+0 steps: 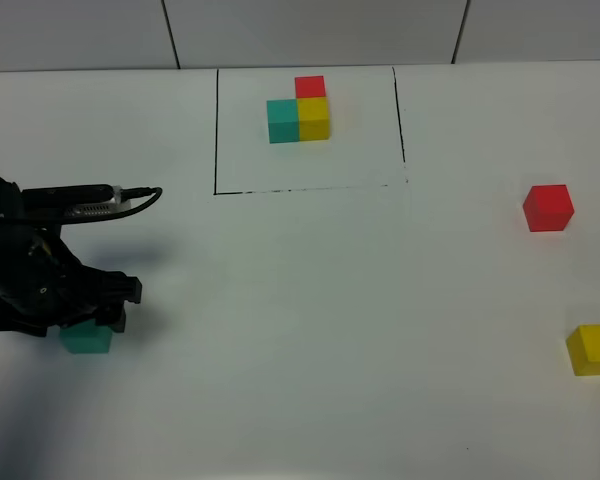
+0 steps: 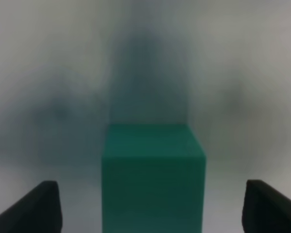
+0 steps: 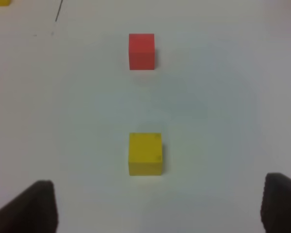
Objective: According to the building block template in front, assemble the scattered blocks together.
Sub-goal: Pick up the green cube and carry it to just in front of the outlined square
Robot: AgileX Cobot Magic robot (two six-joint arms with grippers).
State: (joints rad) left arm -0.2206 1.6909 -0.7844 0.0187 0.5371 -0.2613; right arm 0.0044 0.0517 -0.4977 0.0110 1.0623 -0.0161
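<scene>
1. Since my left gripper (image 2: 153,206) has its fingers (image 2: 39,208) wide with the teal cube (image 2: 153,174) between them and a clear gap on each side, I judge the step in hand is closing on this cube.
2. To do it well, I would keep the cube centred so both pads meet opposite flat faces together. A lopsided close would likely shove or twist it on the table (image 1: 310,330).
3. The teal cube lies well apart from the building block template (image 1: 299,110), nearer me and to its left. The red cube (image 1: 548,207) and yellow cube (image 1: 593,348) lie well apart on the template's right, the yellow one farther from it.
4. Inside its black outline (image 1: 216,130), the template sets teal beside yellow, with red on yellow's far side. So I would grip square, ready to set the cube down unturned.
5. My right gripper (image 3: 155,208) is spread wide and holds nothing. It faces the yellow cube, with the red one beyond.
6. In the high view my left arm covers only the top of the teal cube.
7. The left wrist view is blurred and cuts off the cube's lower part, so I cannot tell how low my fingers sit.
8. My right gripper does not show in the high view.
</scene>
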